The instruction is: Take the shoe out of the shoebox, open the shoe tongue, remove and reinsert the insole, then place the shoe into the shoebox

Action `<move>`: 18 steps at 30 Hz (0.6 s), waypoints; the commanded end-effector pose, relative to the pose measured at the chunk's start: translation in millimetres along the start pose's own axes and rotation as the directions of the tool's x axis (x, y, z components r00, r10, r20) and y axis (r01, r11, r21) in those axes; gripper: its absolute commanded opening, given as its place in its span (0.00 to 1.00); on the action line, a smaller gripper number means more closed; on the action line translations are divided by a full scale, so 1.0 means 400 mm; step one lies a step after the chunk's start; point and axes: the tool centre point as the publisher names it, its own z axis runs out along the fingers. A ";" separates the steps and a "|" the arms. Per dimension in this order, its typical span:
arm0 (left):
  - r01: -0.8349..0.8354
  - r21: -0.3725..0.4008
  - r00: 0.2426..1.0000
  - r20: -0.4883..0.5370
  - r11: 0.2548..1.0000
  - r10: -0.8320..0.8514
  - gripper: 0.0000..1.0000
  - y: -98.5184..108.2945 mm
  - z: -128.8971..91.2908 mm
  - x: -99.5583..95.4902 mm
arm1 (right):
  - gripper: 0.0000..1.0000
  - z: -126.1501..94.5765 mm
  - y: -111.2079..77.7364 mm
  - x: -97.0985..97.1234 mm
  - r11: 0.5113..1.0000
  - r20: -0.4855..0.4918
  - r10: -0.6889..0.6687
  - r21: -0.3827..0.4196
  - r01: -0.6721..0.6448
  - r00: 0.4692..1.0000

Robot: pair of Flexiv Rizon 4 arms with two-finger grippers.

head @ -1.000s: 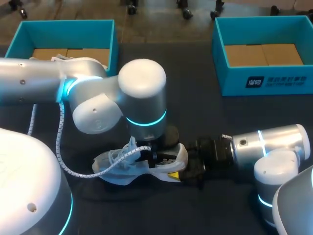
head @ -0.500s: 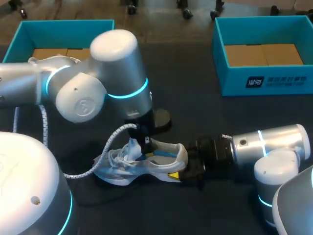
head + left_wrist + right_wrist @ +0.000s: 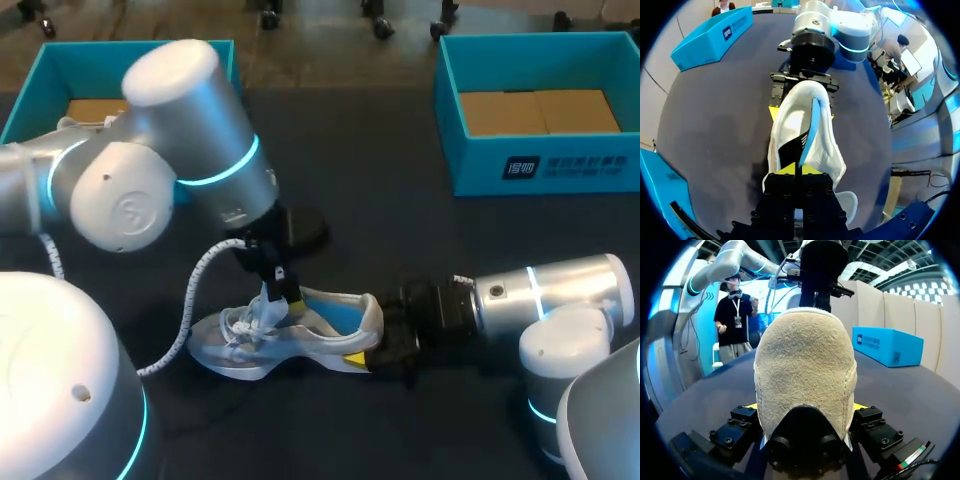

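Looking down, we see a big dark surface (image 3: 400, 230) with two blue boxes along its far edge. The left shoebox (image 3: 225, 70) and the right shoebox (image 3: 560, 165) both stand open at the top, showing brown bottoms. They stand well apart, with a wide strip of dark surface between them.

Our left arm (image 3: 150, 170) comes in from the left and hides part of the left shoebox's near wall. Our right arm (image 3: 560, 300) lies low at the near right.

The white shoe (image 3: 330, 335) rests on its sole in the near middle, well apart from both boxes. Its toe points left and its heel points right. More dark surface lies between the shoe and the right shoebox.

The right end effector (image 3: 385, 345) is clenched on the shoe's heel, with one finger on each side. The left end effector (image 3: 275, 290) hangs just over the laces with its fingers pinched together on the end of the insole (image 3: 268, 302), which stands up out of the shoe. Blue shows inside the shoe's opening, behind the tongue.
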 end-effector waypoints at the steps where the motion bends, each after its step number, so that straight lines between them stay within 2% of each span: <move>1: 0.013 0.127 1.000 0.004 0.992 -0.014 0.00 0.027 -0.023 0.011 | 0.00 0.004 0.002 0.000 1.000 0.000 0.001 0.008 -0.001 1.000; 6: 0.041 0.167 0.999 0.018 0.985 -0.045 0.00 0.022 -0.032 0.010 | 0.00 0.004 0.002 0.000 1.000 0.000 0.001 0.008 -0.001 1.000; 13: 0.026 0.167 0.999 0.034 0.986 -0.032 0.00 -0.003 -0.033 0.026 | 0.00 0.004 0.002 0.000 1.000 0.000 0.001 0.008 -0.001 1.000; 14: 0.021 0.165 0.999 0.034 0.986 -0.027 0.24 -0.008 -0.032 0.029 | 0.00 0.004 0.002 0.000 1.000 0.000 0.001 0.008 -0.001 1.000; 15: 0.012 0.164 0.999 0.039 0.986 -0.019 0.39 -0.014 -0.031 0.033 | 0.00 0.004 0.002 0.000 1.000 0.000 0.001 0.008 -0.001 1.000; 17: 0.012 0.164 0.999 0.039 0.986 -0.019 0.39 -0.014 -0.031 0.033 | 0.00 0.004 0.002 0.000 1.000 0.000 0.001 0.008 -0.001 1.000; 18: -0.009 0.171 0.998 0.055 0.985 0.000 0.45 -0.031 -0.040 0.045 | 0.00 0.004 0.002 0.000 1.000 0.000 0.001 0.008 -0.001 1.000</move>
